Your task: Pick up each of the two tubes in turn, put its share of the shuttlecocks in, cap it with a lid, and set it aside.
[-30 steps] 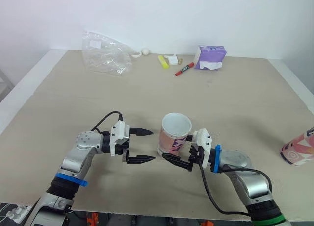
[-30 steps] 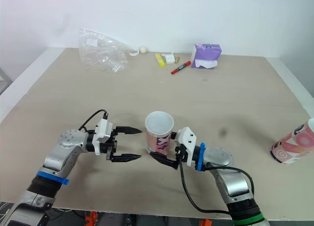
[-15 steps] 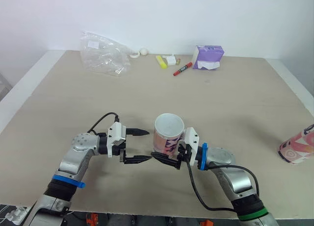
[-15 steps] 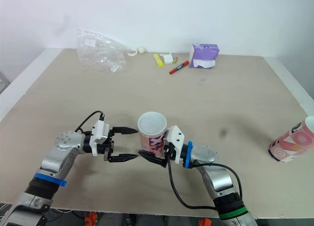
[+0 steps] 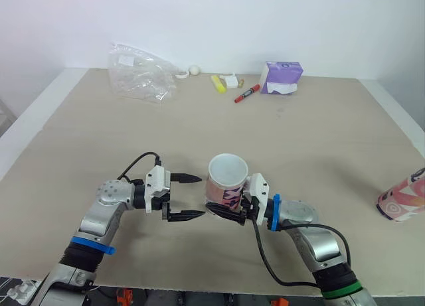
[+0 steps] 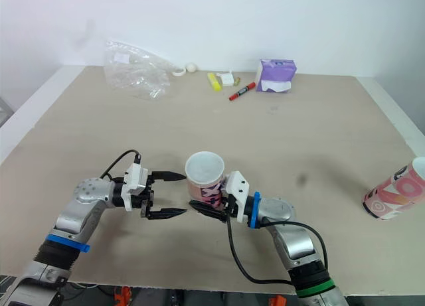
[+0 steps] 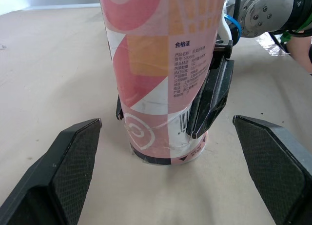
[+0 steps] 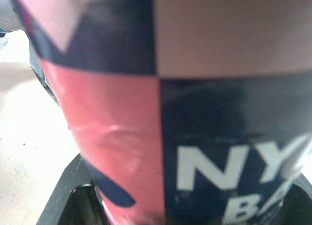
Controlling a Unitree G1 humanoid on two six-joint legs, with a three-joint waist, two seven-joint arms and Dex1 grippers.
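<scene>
Beige table (image 5: pixel 319 140) stands against a white wall. From the middle of the table, at about 6 o'clock and near the front edge, one tube (image 5: pixel 226 183) stands upright with its white lid on top. The left wrist view shows its base on the table. The right gripper (image 5: pixel 224 210) is clamped on this tube low down, with one black finger on each side, just above the base. The left gripper (image 5: pixel 200 196) is at 9 o'clock from the tube. Its two fingers are wide apart and point toward the tube, near it but not touching.

The second tube (image 5: pixel 402 203) stands upright at 3 o'clock, at the right edge of the table, well apart from both grippers. Along the far edge a clear bag (image 5: pixel 141 72) is at 11 o'clock, a red marker (image 5: pixel 249 93) at 12 o'clock, and a purple tissue pack (image 5: pixel 283 77) just beside it, toward 1 o'clock.
</scene>
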